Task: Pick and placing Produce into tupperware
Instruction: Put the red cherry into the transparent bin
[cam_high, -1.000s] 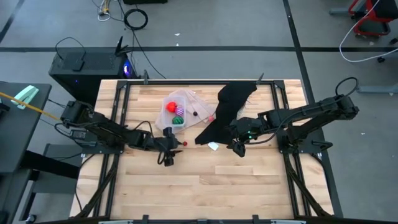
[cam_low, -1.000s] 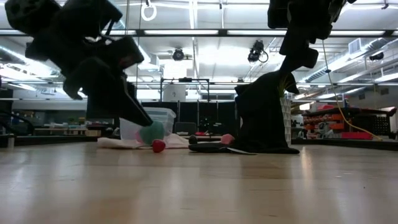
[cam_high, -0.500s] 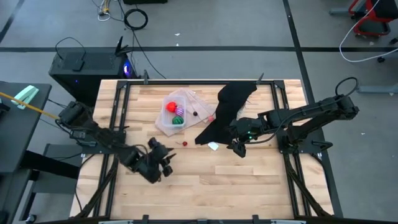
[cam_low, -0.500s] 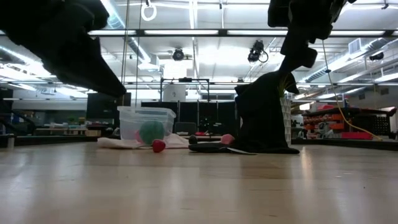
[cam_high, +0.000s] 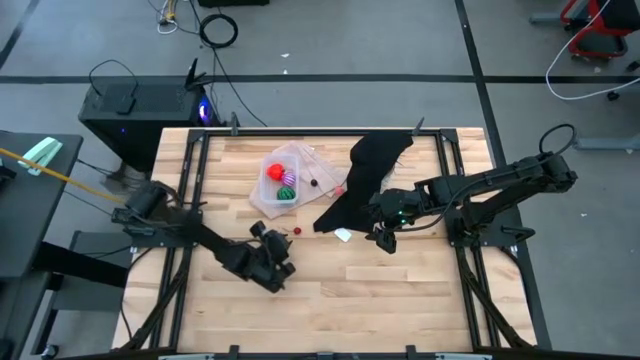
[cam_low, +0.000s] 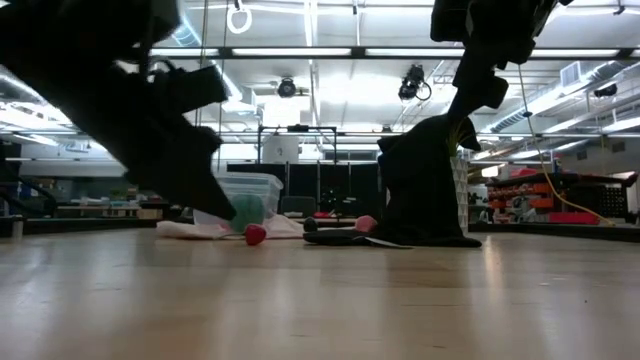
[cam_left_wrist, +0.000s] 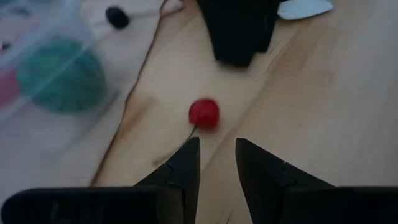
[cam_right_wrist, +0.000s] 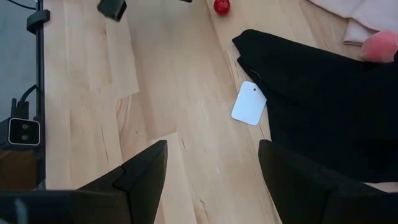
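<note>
Two claws on hand, neither holding anything.

Left claw (cam_high: 277, 272): low over the table's near-middle, its fingers (cam_left_wrist: 180, 167) set a narrow gap apart and nothing between them. They point at a small red cherry (cam_left_wrist: 203, 114) lying on the bare wood a short way ahead, its thin stem trailing back toward the fingertips. Judged to be lined up for a pick of that piece; the slim gap suits so small a thing.

Right claw (cam_high: 384, 238): waits above the wood beside the black cloth (cam_high: 368, 178), fingers (cam_right_wrist: 144, 169) spread wide, empty. A white tag (cam_right_wrist: 249, 103) lies under it at the cloth's edge.

Tub (cam_high: 292, 153): clear plastic, on the far-left part of the table beyond the cherry, resting on a pale pink cloth (cam_high: 263, 202). Inside: a red ball (cam_high: 275, 172), a purple piece (cam_high: 286, 178) and a green striped ball (cam_high: 286, 193).

Loose stock: a dark berry (cam_high: 313, 182) by the tub; a pink piece (cam_right_wrist: 382, 45) touching the cloth.

Table (cam_high: 400, 310): light wood.
</note>
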